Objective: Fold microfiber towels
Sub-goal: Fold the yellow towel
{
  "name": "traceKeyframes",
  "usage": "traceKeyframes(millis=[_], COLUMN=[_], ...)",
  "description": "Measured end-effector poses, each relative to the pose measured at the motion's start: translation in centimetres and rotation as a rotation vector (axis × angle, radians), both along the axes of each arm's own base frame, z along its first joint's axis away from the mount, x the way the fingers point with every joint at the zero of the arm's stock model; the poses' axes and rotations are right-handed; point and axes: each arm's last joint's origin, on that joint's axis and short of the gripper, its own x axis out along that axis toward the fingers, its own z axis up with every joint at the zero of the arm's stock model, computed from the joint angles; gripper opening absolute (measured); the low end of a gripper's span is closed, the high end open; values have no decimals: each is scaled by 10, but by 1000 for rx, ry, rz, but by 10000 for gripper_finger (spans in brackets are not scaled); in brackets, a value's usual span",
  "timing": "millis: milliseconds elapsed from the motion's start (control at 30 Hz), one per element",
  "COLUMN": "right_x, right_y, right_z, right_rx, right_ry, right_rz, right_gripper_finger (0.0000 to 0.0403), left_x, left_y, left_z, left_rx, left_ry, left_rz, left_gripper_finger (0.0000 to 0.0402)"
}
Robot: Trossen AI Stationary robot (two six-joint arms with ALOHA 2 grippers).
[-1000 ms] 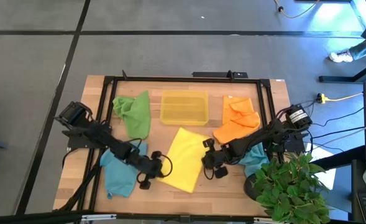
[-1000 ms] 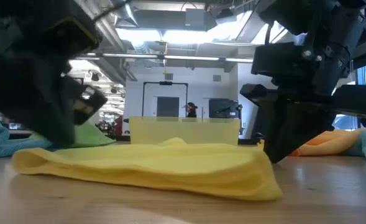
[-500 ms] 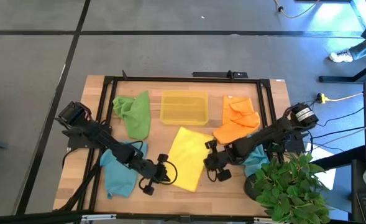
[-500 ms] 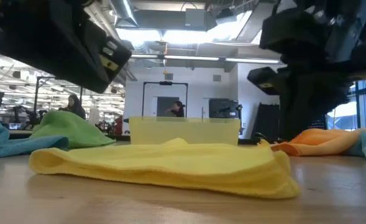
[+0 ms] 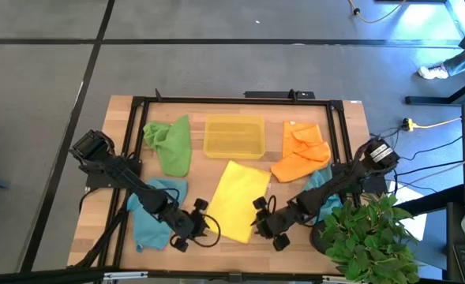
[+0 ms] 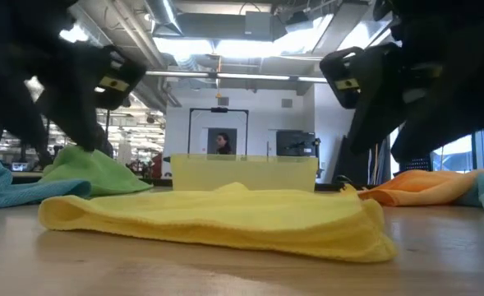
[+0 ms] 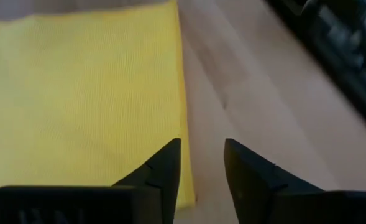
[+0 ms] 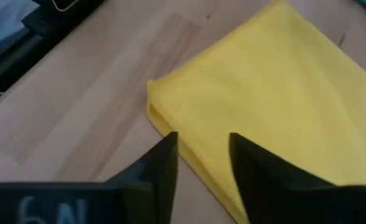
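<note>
A folded yellow towel (image 5: 238,202) lies flat on the table's middle, seen edge-on in the low view (image 6: 217,222). My left gripper (image 5: 203,223) hovers open at its near left corner; the left wrist view shows the fingers (image 7: 201,149) over the towel's side edge (image 7: 181,118). My right gripper (image 5: 257,222) hovers open at the near right corner, its fingers (image 8: 201,146) above a folded corner (image 8: 155,102). Both hang clear of the cloth in the low view. The green towel (image 5: 169,143), the orange towel (image 5: 301,154) and two teal towels (image 5: 153,214) (image 5: 319,193) lie crumpled around it.
A translucent yellow tray (image 5: 234,136) stands at the far middle, behind the yellow towel. A black frame (image 5: 232,100) borders the table. A potted plant (image 5: 370,237) stands at the near right corner, close to my right arm. Bare wood shows along the near edge.
Both grippers have come up off the ends of the yellow towel and drawn back toward the table's near edge, the right one farther. The towel stays folded and flat, shifted a little to the right.
</note>
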Motion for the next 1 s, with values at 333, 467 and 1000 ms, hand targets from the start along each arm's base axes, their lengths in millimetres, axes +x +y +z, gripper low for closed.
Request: traceKeyframes(millis=[333,467,1000], right_x=[0,1,0], right_y=[2,1,1], right_z=[-8,-8,-8], right_rx=[-44,-50,-35], right_ry=[-3,-4,6], right_rz=[-20,-26,-46], right_gripper_finger=[212,212,213], left_x=[-22,-23,-11], left_y=[-7,-13,-26], left_z=[-14,-27,-36], left_rx=[341,452,809], left_ry=[47,41,-25], left_rz=[-147,-208,-255], left_gripper_finger=[127,127,127])
